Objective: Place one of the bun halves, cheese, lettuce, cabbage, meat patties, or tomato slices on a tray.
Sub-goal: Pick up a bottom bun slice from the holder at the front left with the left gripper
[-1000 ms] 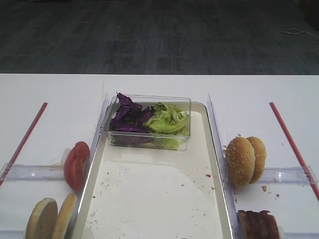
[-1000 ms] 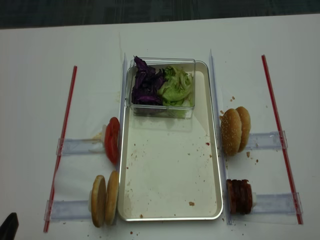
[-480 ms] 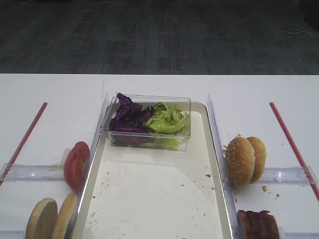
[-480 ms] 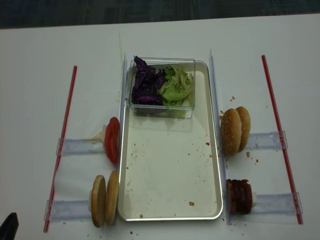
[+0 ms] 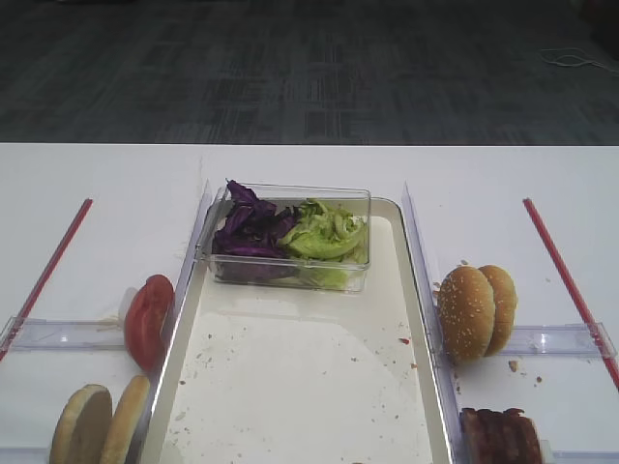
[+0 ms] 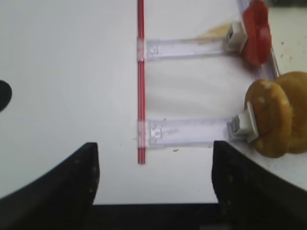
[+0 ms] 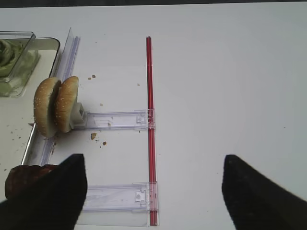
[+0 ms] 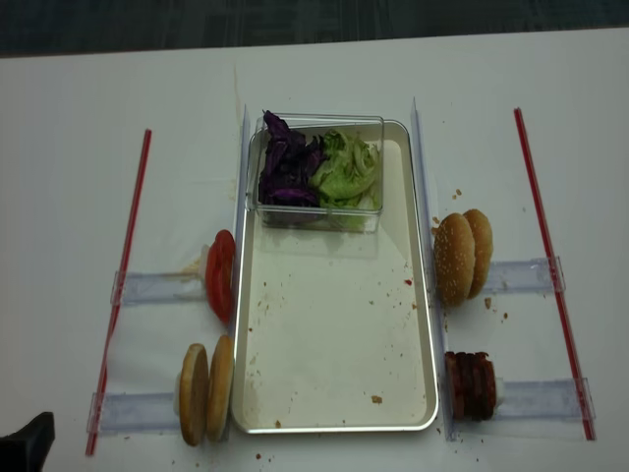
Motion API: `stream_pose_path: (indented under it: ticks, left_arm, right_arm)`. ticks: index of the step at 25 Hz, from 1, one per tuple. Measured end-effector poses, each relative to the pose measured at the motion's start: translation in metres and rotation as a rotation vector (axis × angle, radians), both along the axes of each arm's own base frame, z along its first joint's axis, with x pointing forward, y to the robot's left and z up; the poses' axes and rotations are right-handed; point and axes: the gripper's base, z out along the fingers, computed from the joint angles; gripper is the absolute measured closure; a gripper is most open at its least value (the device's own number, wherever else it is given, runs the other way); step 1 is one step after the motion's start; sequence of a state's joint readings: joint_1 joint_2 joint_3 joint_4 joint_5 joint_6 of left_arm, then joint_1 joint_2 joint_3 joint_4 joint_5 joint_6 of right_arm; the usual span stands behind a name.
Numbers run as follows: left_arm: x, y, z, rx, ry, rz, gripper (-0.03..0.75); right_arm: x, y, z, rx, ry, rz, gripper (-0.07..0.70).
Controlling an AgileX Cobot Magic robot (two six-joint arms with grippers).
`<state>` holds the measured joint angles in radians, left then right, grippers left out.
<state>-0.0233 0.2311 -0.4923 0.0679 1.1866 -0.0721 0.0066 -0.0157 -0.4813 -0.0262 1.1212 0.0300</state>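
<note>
Bun halves [image 6: 274, 118] are standing on edge beside the tray [image 8: 339, 429], nothing placed yet. Left gripper [image 6: 154, 187] is hanging spread wide; right gripper [image 7: 153, 191] likewise, both holding nothing. Pinching one half across its flat faces looks safest.

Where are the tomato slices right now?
In the overhead view, the tomato slices stand on edge just outside the tray's left rim, above the plain bun halves.

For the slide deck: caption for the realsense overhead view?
Tray floor bare; lettuce and cabbage boxed, buns alongside.
</note>
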Motion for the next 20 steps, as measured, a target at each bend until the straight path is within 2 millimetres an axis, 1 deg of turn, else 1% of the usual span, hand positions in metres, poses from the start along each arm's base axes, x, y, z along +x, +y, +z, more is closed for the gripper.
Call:
stream_pose_path:
  ticks: [5, 7, 11, 15, 20]
  left_arm:
    - [0.036, -0.001, -0.01, 0.006, 0.255, 0.0, 0.225]
    - [0.05, -0.001, -0.017, 0.008, 0.359, -0.001, 0.225]
    - [0.074, -0.002, -0.033, 0.013, 0.533, -0.002, 0.225]
    - [0.085, -0.002, -0.043, 0.015, 0.628, -0.002, 0.225]
    - [0.087, -0.002, -0.044, 0.014, 0.63, -0.001, 0.225]
  right_arm:
    - [0.0, 0.0, 0.0, 0.0, 0.0, 0.0, 0.024]
    - [0.0, 0.0, 0.0, 0.0, 0.0, 0.0, 0.024]
    - [0.0, 0.0, 0.0, 0.0, 0.0, 0.0, 0.024]
    - [0.0, 0.0, 0.0, 0.0, 0.0, 0.0, 0.024]
    - [0.0, 0.0, 0.0, 0.0, 0.0, 0.0, 0.024]
